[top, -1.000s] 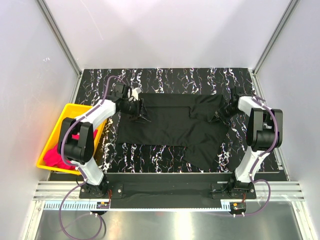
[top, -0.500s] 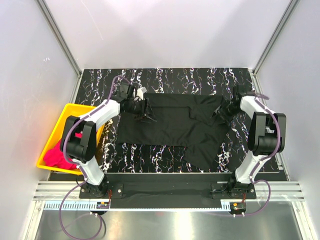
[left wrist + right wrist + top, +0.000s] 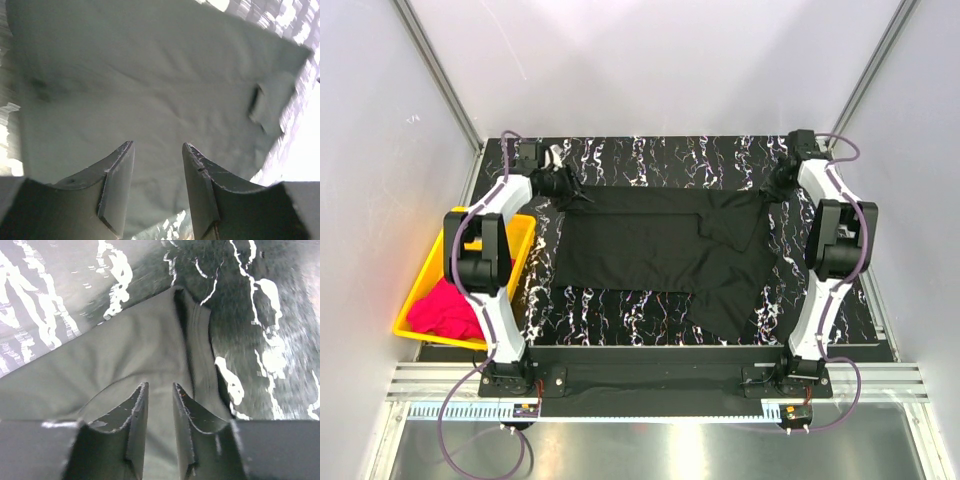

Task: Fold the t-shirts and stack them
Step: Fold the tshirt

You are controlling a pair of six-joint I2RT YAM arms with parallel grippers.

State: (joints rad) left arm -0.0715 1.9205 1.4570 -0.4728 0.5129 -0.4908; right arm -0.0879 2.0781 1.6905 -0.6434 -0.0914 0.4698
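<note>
The black t-shirt lies spread on the marbled table, its near right part folded into a point. My left gripper is at the shirt's far left corner. In the left wrist view it stands open above the cloth with nothing between its fingers. My right gripper is at the far right corner. Seen from the right wrist, it is open by a narrow gap over the shirt's hem, holding nothing. The pink t-shirt lies bunched in the tray.
The yellow tray sits off the table's left edge beside the left arm. The side walls and metal corner posts close in the far corners, close to both grippers. Bare marbled table runs behind the shirt.
Both grippers moved away from me to the shirt's far corners. The right gripper let go of the right sleeve area, which now lies flat. The left gripper left the shirt's middle-left.
</note>
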